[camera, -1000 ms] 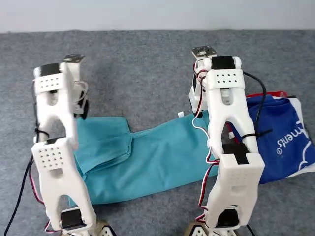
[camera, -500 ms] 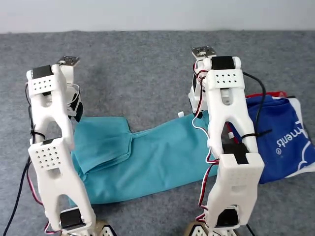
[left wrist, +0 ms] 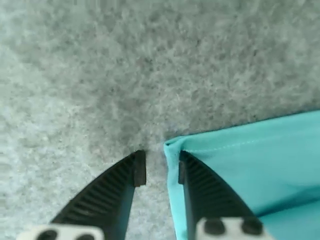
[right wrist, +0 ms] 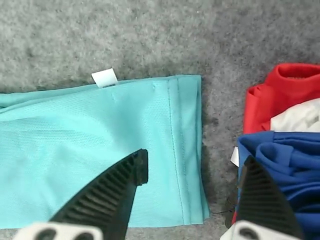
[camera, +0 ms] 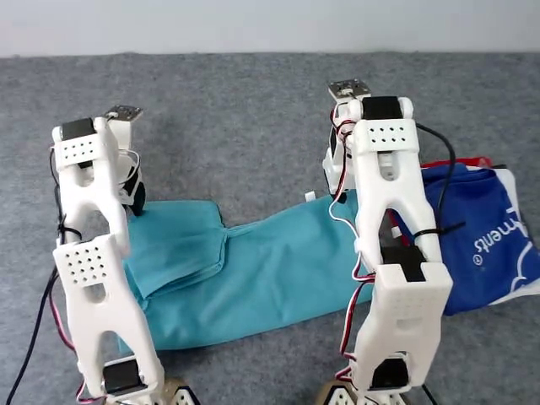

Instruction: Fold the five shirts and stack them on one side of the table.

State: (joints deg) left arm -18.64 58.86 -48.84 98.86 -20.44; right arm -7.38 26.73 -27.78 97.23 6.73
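Observation:
A teal shirt (camera: 253, 270) lies spread across the middle of the grey carpeted table. My left gripper (left wrist: 159, 167) is low over its far left corner (left wrist: 170, 146). The fingers are open by a narrow gap, with the cloth's edge between them and one finger (left wrist: 192, 175) over the teal fabric. My right gripper (right wrist: 195, 160) hangs wide open above the teal shirt's (right wrist: 100, 135) right hem, holding nothing. Beside it is a pile with a blue shirt (camera: 481, 245) on top and red cloth (right wrist: 275, 90) and white cloth (right wrist: 300, 117) under it.
Bare grey carpet (camera: 236, 110) stretches behind the teal shirt to the back wall. The pile of shirts takes up the right side. A small white tag (right wrist: 104, 76) sticks out of the teal shirt's far edge.
The left arm swung a little to the left, then came back right, ending at the teal shirt's far left corner. The right arm and the shirts have not moved.

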